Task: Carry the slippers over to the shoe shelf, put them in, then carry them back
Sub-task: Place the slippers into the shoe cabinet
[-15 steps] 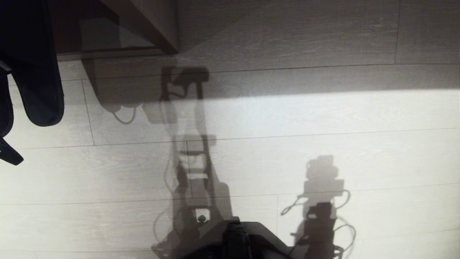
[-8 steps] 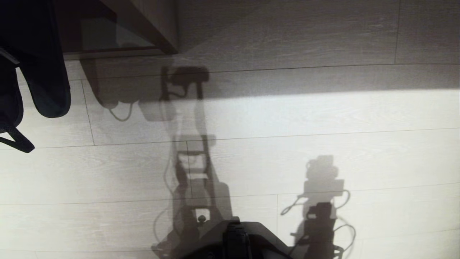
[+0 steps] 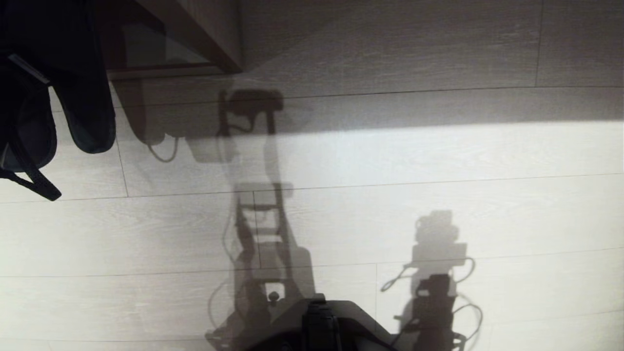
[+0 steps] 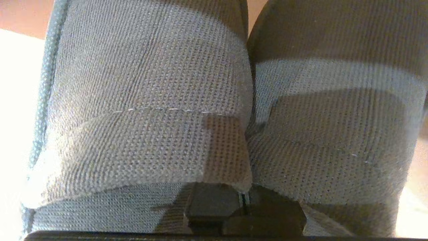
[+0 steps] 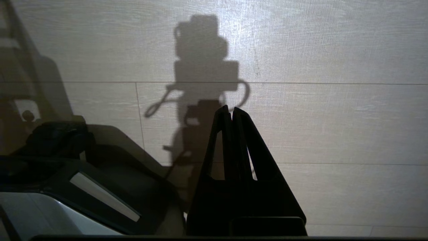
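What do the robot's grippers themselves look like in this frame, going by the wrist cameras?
The right gripper is matte black, with two tapering triangular fingers, each pierced by a slot. Of the left gripper, only black blocky finger ends show.

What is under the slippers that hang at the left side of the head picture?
Under the slippers only pale floor planks and shadow show, beside a wooden furniture corner. The floor directly behind the dark fabric is covered.
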